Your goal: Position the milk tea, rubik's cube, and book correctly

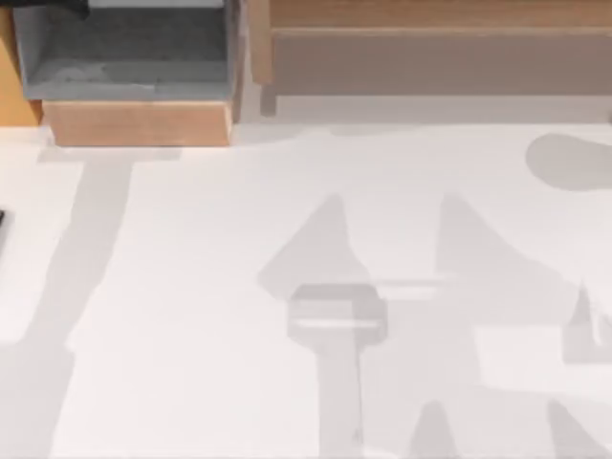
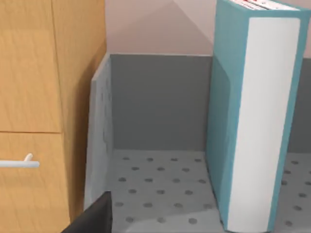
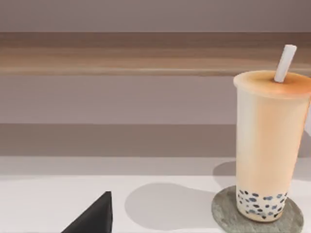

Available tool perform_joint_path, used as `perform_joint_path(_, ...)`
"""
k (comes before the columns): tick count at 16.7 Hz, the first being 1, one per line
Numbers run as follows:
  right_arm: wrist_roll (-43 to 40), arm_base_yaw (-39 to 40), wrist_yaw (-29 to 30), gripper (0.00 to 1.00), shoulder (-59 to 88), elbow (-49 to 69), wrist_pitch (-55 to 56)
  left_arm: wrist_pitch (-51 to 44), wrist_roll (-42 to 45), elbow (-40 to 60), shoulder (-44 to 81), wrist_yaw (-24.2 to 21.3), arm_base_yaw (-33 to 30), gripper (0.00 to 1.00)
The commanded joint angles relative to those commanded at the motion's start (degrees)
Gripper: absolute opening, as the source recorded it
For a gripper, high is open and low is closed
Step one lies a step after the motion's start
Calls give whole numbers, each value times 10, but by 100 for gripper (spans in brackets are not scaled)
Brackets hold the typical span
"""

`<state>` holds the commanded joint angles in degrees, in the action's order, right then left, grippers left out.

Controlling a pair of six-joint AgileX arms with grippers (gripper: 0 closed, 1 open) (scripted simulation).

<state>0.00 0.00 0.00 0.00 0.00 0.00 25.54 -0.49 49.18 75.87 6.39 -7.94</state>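
On the grey coaster [image 3: 257, 216] in the right wrist view stands the milk tea [image 3: 268, 145], upright, straw [image 3: 284, 63] up: likely top-heavy, thin-walled and slick, so best taken mid-body with a gentle squeeze, never by the straw. Upright in the grey dotted bin [image 2: 160, 184] beside the wooden cabinet [image 2: 43, 97], seen from the left wrist, stands the teal book [image 2: 260, 116]: stiff, probably heavy, best pinched across the covers. Both grippers look open and empty.
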Motion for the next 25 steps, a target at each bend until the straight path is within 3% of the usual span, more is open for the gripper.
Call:
perform_joint_path(4, 0, 0, 0, 100, 0, 0, 0, 60, -1, 121, 199, 15, -19, 100)
perform_joint_path(8, 0, 0, 0, 100, 0, 0, 0, 105, -2, 204, 309, 27, -33, 100)
perform_joint_path(25, 0, 0, 0, 100, 0, 0, 0, 92, -2, 308, 389, 23, -30, 100)
